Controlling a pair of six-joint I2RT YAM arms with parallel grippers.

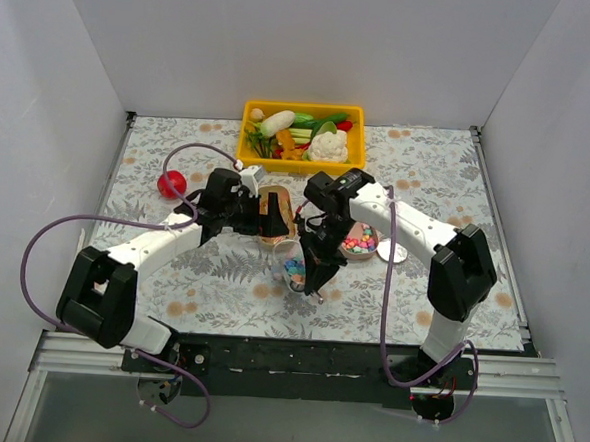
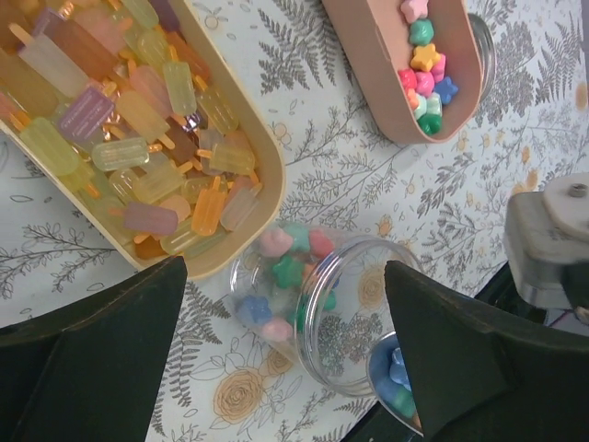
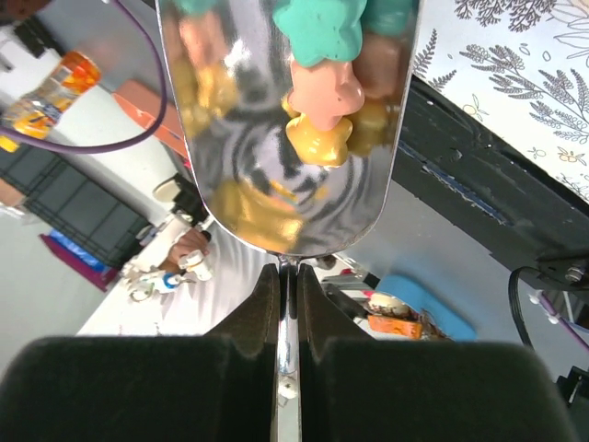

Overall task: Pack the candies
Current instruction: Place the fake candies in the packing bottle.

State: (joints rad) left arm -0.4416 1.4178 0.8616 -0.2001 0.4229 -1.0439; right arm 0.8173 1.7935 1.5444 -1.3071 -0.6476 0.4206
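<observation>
Right fingers (image 3: 253,313): pressed shut on the thin handle of a metal scoop (image 3: 276,184), which runs straight out ahead of them.
Scoop load: star-shaped candies (image 3: 322,37) in green, peach and yellow sit in the bowl, at the end far from the fingers.
Left fingers (image 2: 110,341): spread wide and holding nothing.
Jar (image 2: 354,341): clear and lidless, ahead of the left fingers and framed in the gap between them. It does not touch either one. Pink, green and blue candies already lie inside it.
Key relation: in the left wrist view the scoop bowl shows just beside the jar's rim, on the side of the left arm's right-hand finger, which partly hides it. From above, the bowl overlaps the jar mouth. The scoop's long axis points from the right fingers toward the jar.
Nearer arm: the right one, whose tool is already at the mouth. The left fingers are set back from the jar.
Supply: a tan tray (image 2: 267,184) of lolly-shaped sweets and a pink tray (image 2: 368,64) of star candies lie beyond the jar on the tabletop (image 2: 368,203).
Likely next: tipping the scoop over the rim. With the jar unheld, a nudge could shift it.
</observation>
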